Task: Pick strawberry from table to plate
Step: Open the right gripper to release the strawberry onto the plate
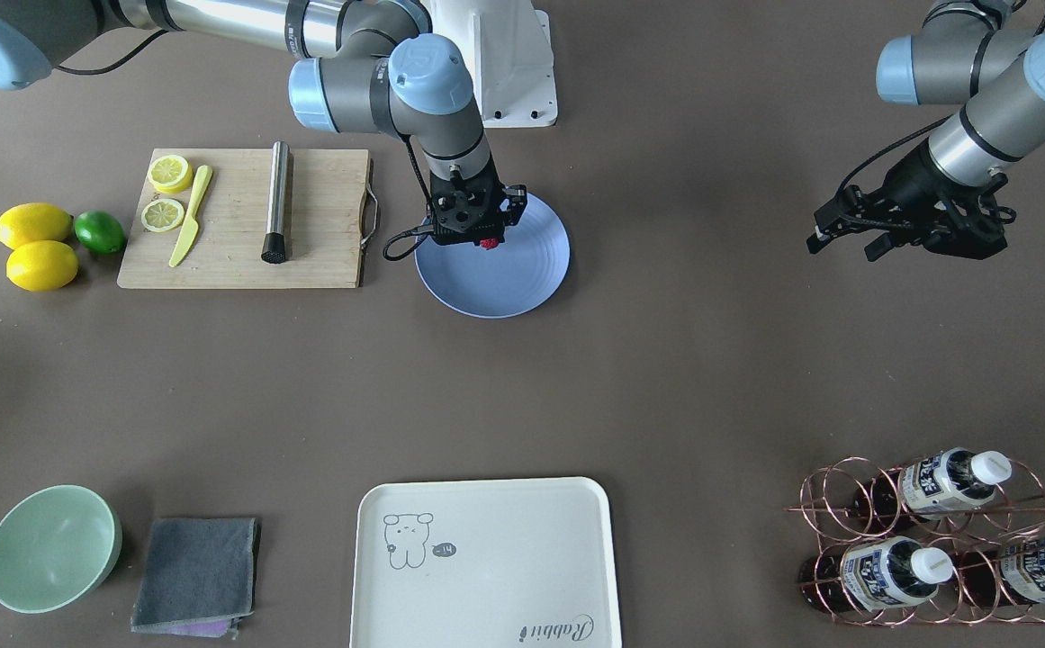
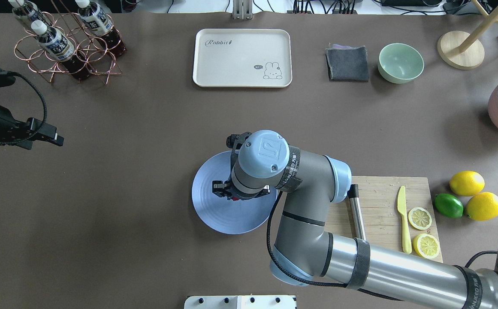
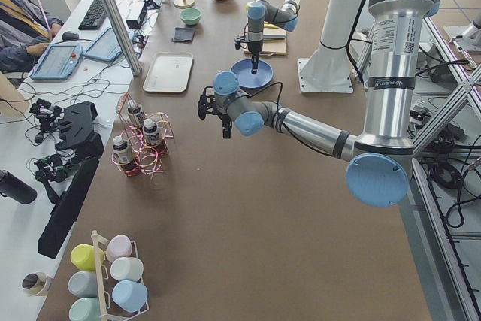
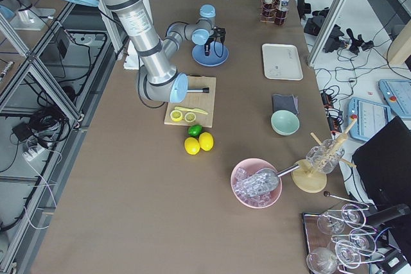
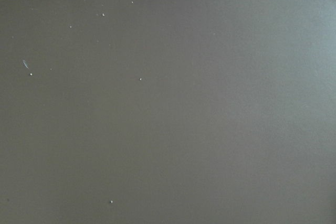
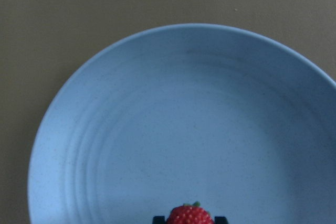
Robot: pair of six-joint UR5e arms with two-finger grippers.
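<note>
The matte brown-grey table (image 1: 684, 360) runs the length of a workshop room, with aluminium posts and a cable-strewn white side table (image 3: 22, 137) along 1 edge. It carries a wooden cutting board (image 1: 324, 225), a cream tray (image 1: 486, 576) and a pale green bowl (image 1: 52, 549). The strawberry (image 6: 190, 215) is small, deep red and bumpy with a green tip. The right gripper (image 1: 487, 241) pinches it over the middle of the periwinkle-blue plate (image 1: 522, 279). The left gripper (image 1: 842, 247) hangs spread over bare table.

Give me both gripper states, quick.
Left gripper: looks open, holding nothing, over the bare table.
Right gripper: shut on the strawberry, above the plate.
</note>
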